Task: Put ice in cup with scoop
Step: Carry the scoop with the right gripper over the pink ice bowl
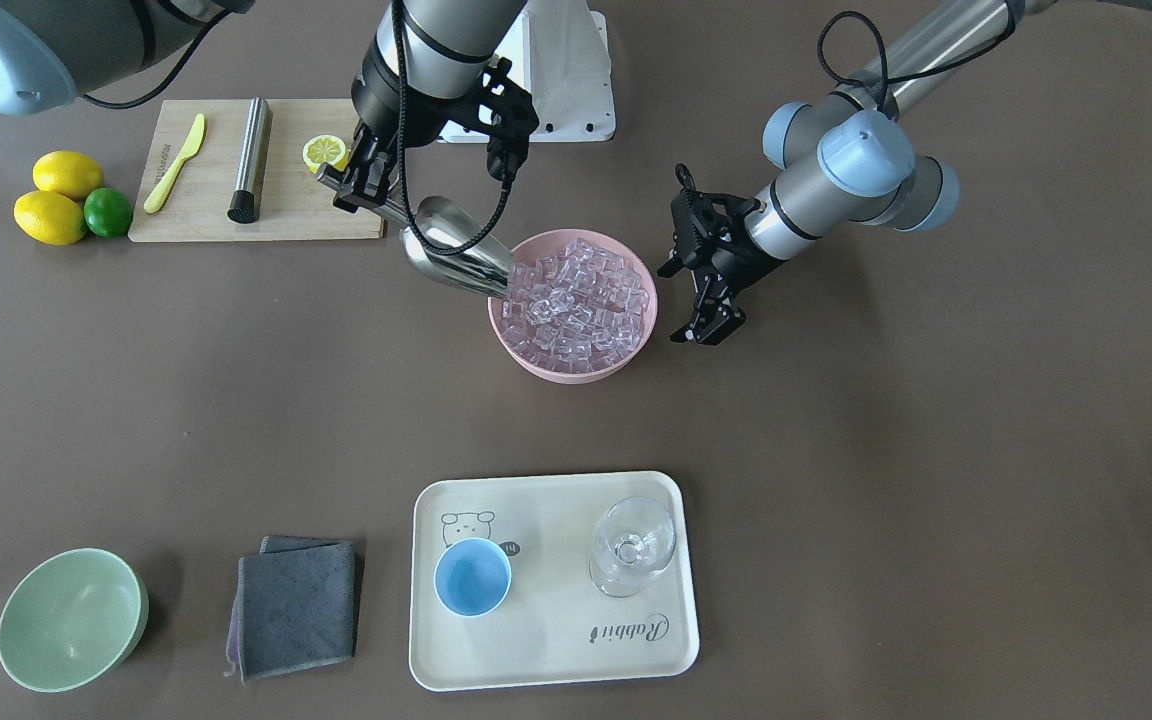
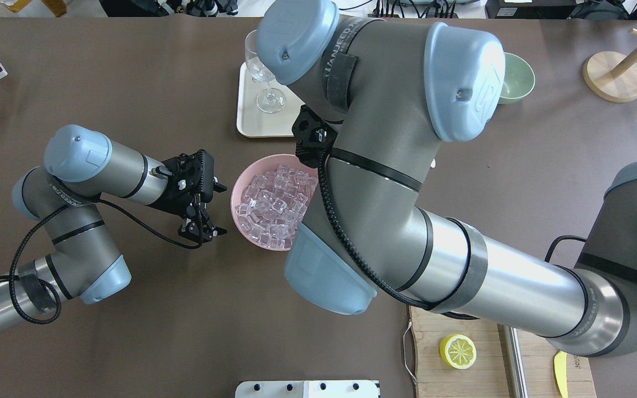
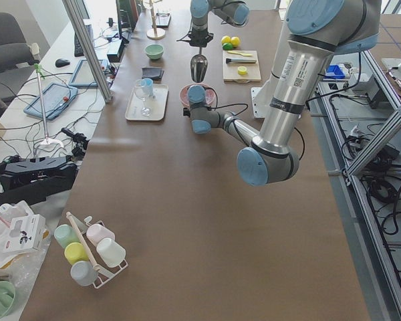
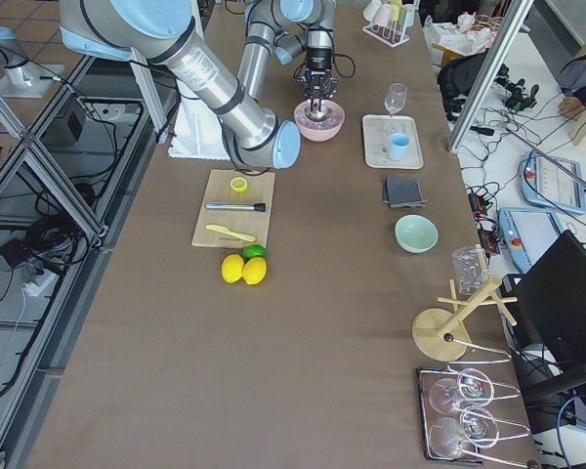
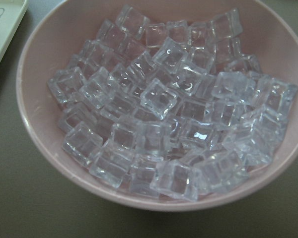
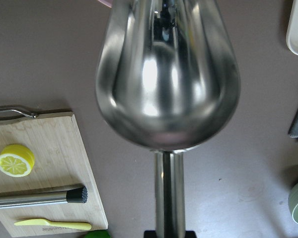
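My right gripper (image 1: 351,188) is shut on the bar handle of the shiny silver scoop (image 1: 456,250). The scoop tilts down, its mouth at the near rim of the pink bowl (image 1: 626,352). The bowl is full of clear ice cubes (image 1: 581,300). The right wrist view shows the scoop's inside (image 6: 166,74). My left gripper (image 1: 704,328) is open and empty beside the bowl's other side, and its wrist view looks onto the ice (image 5: 164,114). The light blue cup (image 1: 473,577) stands empty on a cream tray (image 1: 556,650).
A clear stemmed glass (image 1: 633,545) stands on the tray beside the cup. A grey cloth (image 1: 296,605) and a pale green bowl (image 1: 71,620) lie beside the tray. A cutting board (image 1: 286,215) holds a yellow knife, a steel cylinder and a half lemon; lemons and a lime lie beside it.
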{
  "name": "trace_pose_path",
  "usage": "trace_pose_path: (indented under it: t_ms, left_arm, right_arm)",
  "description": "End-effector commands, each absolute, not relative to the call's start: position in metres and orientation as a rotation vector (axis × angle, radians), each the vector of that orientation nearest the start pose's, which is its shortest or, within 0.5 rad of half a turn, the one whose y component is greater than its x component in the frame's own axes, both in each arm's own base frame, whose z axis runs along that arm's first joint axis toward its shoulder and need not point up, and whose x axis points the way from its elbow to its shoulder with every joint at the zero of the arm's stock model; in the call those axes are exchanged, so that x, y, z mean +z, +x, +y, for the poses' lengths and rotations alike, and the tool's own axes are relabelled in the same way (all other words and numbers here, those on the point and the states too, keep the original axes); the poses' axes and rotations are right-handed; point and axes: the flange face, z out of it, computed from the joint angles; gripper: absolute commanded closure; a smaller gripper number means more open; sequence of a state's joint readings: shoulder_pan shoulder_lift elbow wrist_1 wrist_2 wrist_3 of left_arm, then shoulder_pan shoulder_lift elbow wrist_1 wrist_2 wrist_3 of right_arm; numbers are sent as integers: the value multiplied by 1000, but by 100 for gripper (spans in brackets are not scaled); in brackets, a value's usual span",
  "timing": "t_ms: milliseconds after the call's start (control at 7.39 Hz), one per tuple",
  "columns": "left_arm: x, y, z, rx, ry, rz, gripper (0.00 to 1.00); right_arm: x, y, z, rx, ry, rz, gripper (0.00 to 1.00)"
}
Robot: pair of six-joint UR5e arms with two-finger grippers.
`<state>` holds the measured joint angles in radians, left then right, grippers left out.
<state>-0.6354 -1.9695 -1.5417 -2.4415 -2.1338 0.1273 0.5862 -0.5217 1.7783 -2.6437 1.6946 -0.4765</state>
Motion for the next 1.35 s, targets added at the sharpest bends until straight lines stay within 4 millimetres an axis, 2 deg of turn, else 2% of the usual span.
trace_pose_path:
  t_ms: [0, 271, 1217]
  left_arm:
    - [345, 470, -446, 1245, 989, 995, 1]
    - [344, 470, -446, 1245, 991, 995, 1]
    - [345, 469, -445, 1246, 996, 997, 1]
  right_arm:
    - [78, -465, -444, -1474, 127, -168, 100]
    - [86, -481, -451, -1472, 119, -167, 100]
    - [102, -516, -457, -1457, 114, -166, 100]
